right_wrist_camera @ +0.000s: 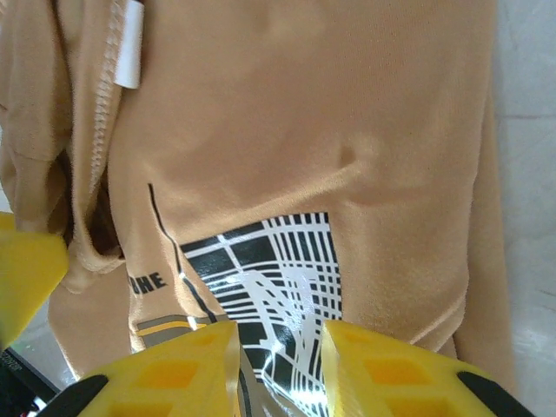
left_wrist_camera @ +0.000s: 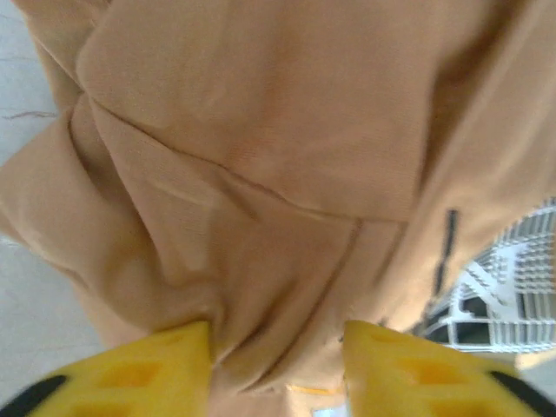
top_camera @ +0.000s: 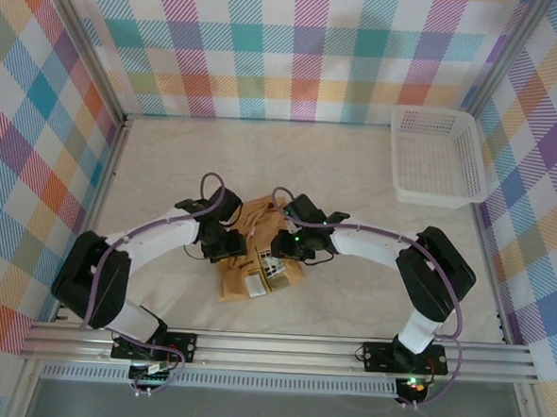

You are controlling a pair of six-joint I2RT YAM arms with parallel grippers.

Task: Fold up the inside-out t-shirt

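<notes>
Found the t-shirt (top_camera: 255, 217) bunched in a small heap on the table (top_camera: 168, 164), a little nearer than the middle, between the two grippers and well apart from the basket (top_camera: 438, 157) in the far right corner. Judged the step in hand as taking hold of the heap to open it out, with no fold made yet.

Called for a hold on a single layer at each side, not on a wad. Read the left gripper (left_wrist_camera: 276, 352) as still closing on the t-shirt: a gathered fold between its fingers (left_wrist_camera: 165, 369), not yet clamped, creases running into the gap, probably several layers deep. Found the right gripper (right_wrist_camera: 278, 347) part open over the printed patch (right_wrist_camera: 269, 269), fingers (right_wrist_camera: 373, 369) apart and not yet pinching the cloth.

Advised lifting gently once both grippers had closed and drawing the two holds apart evenly, bringing the stitched seam (right_wrist_camera: 102, 122) and white tag (right_wrist_camera: 130, 39) out to an edge, and keeping the cloth low over the table. Risked a twisted spread from an uneven pull, or a slip from too shallow a bite on the right.

Saw both arms bowed inward from above: left arm (top_camera: 153, 243) and right arm (top_camera: 380, 243) rising from bases at the near edge, elbows swung out to the sides, forearms converging on the heap, wrists tipped down onto the cloth and nearly facing each other across it.
</notes>
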